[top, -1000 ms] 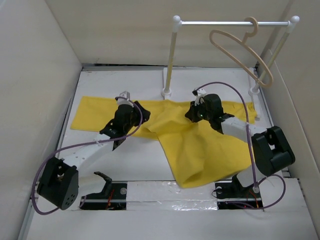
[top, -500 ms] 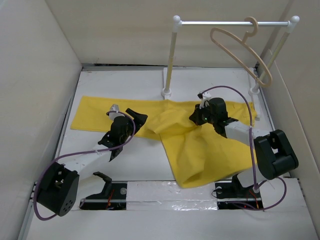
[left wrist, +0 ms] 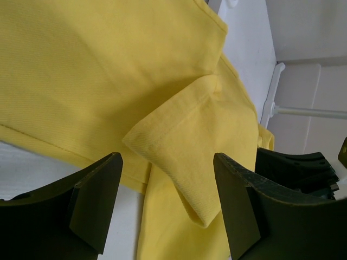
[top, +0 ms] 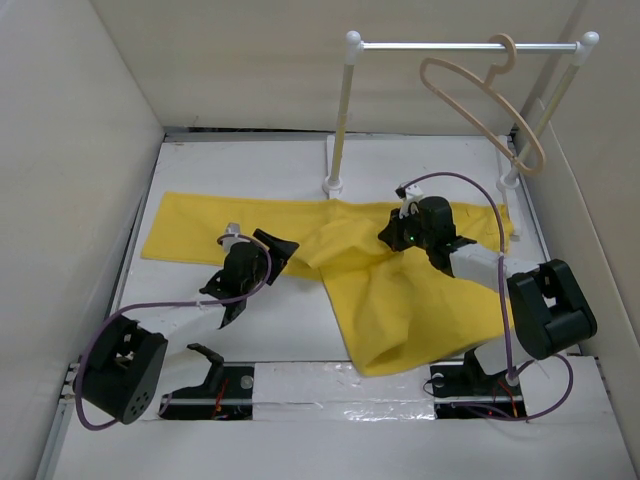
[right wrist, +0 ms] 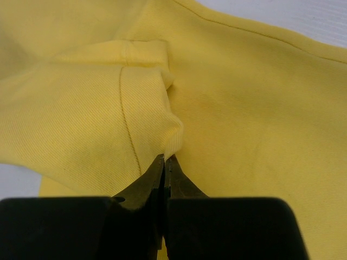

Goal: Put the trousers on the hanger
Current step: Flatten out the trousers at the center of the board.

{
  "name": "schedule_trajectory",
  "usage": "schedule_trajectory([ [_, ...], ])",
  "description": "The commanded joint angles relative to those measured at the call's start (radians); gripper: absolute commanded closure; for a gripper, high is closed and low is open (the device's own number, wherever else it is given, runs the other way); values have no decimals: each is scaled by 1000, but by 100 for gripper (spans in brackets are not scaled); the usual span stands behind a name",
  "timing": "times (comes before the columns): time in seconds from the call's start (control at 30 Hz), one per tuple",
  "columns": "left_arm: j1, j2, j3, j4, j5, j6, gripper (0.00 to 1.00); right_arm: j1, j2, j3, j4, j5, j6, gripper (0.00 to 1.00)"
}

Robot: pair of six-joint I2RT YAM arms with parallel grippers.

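The yellow trousers [top: 390,300] lie spread on the white table, one leg reaching left [top: 190,225], the other toward the near right. The tan hanger [top: 480,100] hangs by its hook from the white rail at the back right. My left gripper [top: 268,252] is open over the crotch area, its jaws either side of a raised fold of cloth [left wrist: 179,146] without closing on it. My right gripper [top: 392,228] is shut, pinching a fold of the trousers [right wrist: 172,138] near the waist.
The white rail [top: 465,45] stands on two posts [top: 340,120] with bases at the table's back. Beige walls close in the left, right and back. Purple cables loop off both arms.
My left arm has drawn back toward the near left and lowered, its gripper now open over the fold by the crotch. My right gripper shifted slightly right a second ago, then held still on the cloth.
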Motion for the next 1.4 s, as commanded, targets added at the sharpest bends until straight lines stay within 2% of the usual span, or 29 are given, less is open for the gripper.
schedule_trajectory([
  [0.0, 0, -4, -18, 44, 33, -32, 35, 0, -30, -2, 59, 21, 0, 100],
  [0.23, 0, 43, -21, 89, 49, -63, 38, 23, -27, -2, 72, 32, 5, 100],
  [0.43, 0, 102, -32, 211, 79, -116, 44, 32, -36, -8, 78, 35, 6, 100],
  [0.53, 0, 132, -10, 218, 72, -121, 51, 32, -35, -8, 76, 38, 6, 100],
  [0.57, 0, 139, -15, 236, 68, -124, 57, 32, -31, -8, 84, 34, 8, 100],
  [0.93, 0, 171, -23, 304, -15, -133, 79, 42, -38, -20, 95, 28, 14, 100],
  [1.0, 0, 154, -13, 291, -35, -112, 93, 42, -45, -22, 93, 32, 12, 100],
  [1.07, 0, 128, -4, 281, -56, -94, 100, 42, -51, -25, 93, 31, 12, 100],
  [1.2, 0, 53, 2, 210, -89, -46, 100, 42, -73, -28, 83, 37, 9, 100],
  [1.27, 0, -34, 8, 141, -121, 0, 100, 42, -74, -25, 82, 31, 12, 100],
  [1.33, 0, -113, 14, 81, -171, 32, 100, 54, -76, -25, 101, 14, 23, 96],
  [1.37, 0, -207, 31, 4, -191, 70, 100, 69, -74, -22, 116, -6, 28, 95],
])
